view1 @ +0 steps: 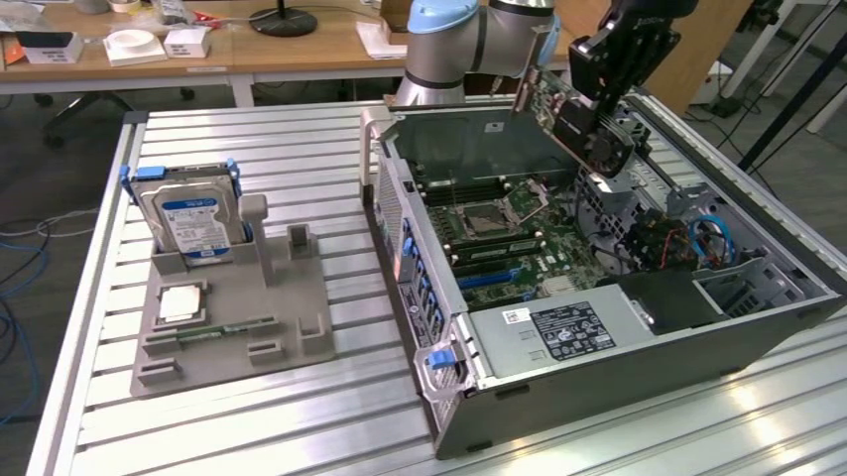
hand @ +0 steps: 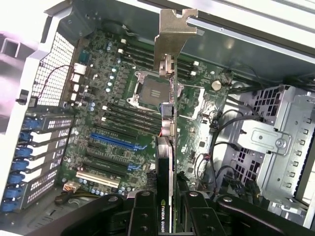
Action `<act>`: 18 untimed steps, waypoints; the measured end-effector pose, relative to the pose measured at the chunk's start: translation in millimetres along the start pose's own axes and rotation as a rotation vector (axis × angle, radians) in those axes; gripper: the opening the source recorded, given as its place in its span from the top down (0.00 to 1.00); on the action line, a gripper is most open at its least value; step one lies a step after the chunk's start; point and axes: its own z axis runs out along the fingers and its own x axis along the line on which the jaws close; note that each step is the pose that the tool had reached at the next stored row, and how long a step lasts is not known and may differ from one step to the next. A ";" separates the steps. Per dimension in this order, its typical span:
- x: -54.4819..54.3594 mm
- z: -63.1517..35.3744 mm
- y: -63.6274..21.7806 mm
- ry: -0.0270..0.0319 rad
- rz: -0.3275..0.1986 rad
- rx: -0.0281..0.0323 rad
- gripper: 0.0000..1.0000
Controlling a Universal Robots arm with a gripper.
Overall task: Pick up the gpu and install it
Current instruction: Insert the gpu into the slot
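Note:
The gpu [view1: 576, 124], a dark card with a silver bracket, hangs tilted above the open computer case [view1: 437, 327], over its far side. My gripper [view1: 606, 94] is shut on the card's upper edge. In the wrist view the gpu [hand: 167, 147] is seen edge-on between my black fingers [hand: 142, 216], its bracket [hand: 173, 37] pointing away from me. Below it lies the green motherboard [hand: 113, 113] with a blue expansion slot [hand: 118, 142] and several black slots. The card is clear of the board and touches no slot.
Left of the case, a grey fixture [view1: 225, 307] holds an upright hard drive [view1: 196, 220], a processor [view1: 179, 305] and a memory stick [view1: 212, 332]. Inside the case are a power supply [view1: 562, 332], loose cables [view1: 662, 243] and a metal drive cage [hand: 275, 142].

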 end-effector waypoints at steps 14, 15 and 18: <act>0.0 0.0 0.0 0.0021 -0.046 -0.0011 0.74; 0.0 0.0 0.0 0.0021 -0.046 -0.0011 0.74; 0.0 0.0 0.0 0.0021 -0.046 -0.0011 0.74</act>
